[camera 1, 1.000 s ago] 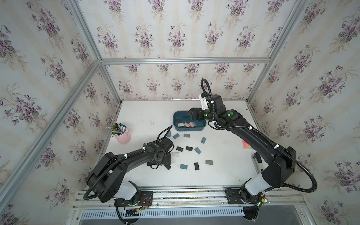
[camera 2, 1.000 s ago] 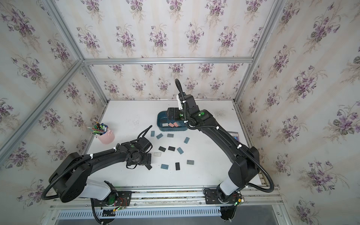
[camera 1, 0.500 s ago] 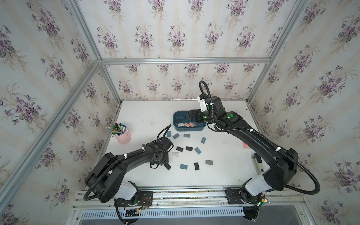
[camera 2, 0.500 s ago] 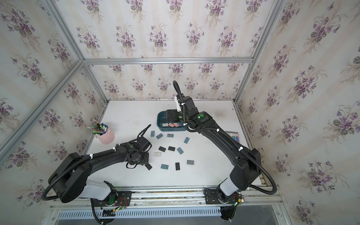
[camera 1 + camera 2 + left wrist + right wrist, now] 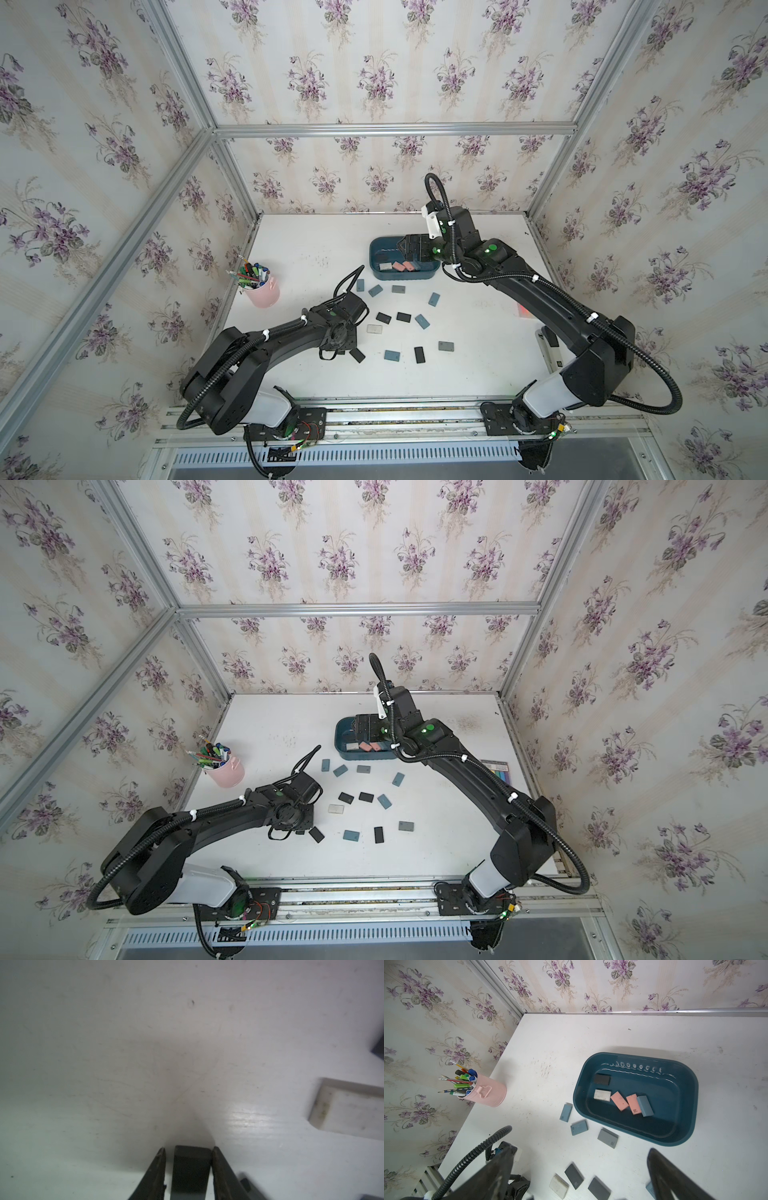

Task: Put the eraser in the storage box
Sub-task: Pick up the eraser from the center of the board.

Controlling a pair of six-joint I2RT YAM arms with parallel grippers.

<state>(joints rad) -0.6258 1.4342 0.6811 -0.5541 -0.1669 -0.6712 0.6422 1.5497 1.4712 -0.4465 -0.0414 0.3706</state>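
Altogether five erasers (image 5: pixel 619 1101) lie in the storage box (image 5: pixel 654 1124), two pink.

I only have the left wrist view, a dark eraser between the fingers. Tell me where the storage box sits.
Observer: In both top views the storage box lies at the table's far middle, beyond the loose erasers.
Operator: Report what is near it.
Observer: The right gripper hangs by the box, above the table, jaws open and empty.
Operator: List its contents.
Observer: A black eraser, a white eraser, two pink erasers and a blue eraser.
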